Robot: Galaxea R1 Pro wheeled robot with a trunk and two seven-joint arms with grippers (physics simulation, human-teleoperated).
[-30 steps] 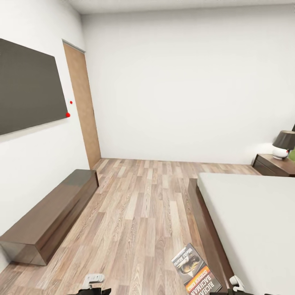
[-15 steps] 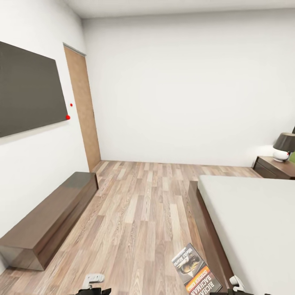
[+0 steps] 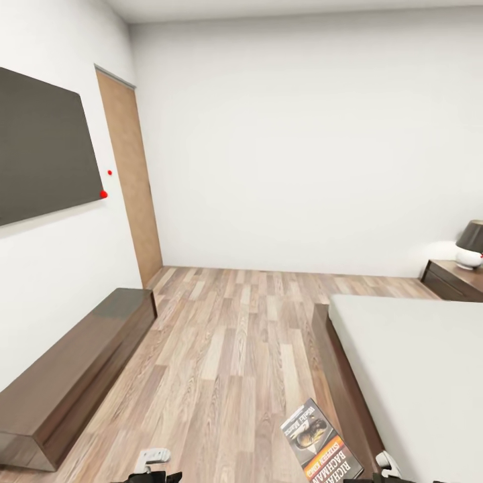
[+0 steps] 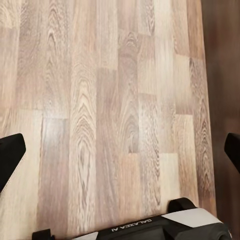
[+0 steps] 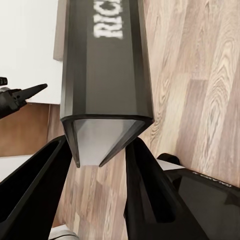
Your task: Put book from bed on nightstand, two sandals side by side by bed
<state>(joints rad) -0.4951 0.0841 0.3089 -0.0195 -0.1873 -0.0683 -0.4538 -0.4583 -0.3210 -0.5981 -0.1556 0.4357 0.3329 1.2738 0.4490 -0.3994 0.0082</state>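
The book (image 3: 320, 446), dark with an orange band and white lettering, hangs tilted over the wood floor beside the bed (image 3: 416, 376). My right gripper (image 5: 100, 150) is shut on the book (image 5: 105, 75), one black finger on each side of its lower edge. My left gripper (image 4: 120, 152) is open above bare floor planks, with nothing between its fingers. A dark brown nightstand (image 3: 456, 278) stands at the far right by the bed's head. The sandals are out of view.
A lamp (image 3: 471, 245) sits on the nightstand. A long low dark cabinet (image 3: 80, 362) runs along the left wall under a black screen (image 3: 40, 147). A wooden door (image 3: 131, 181) is in the far left corner. Open floor (image 3: 235, 335) lies between cabinet and bed.
The whole head view has shifted a little, so the camera has moved. The book keeps its place in my right gripper, and the left gripper stays open.
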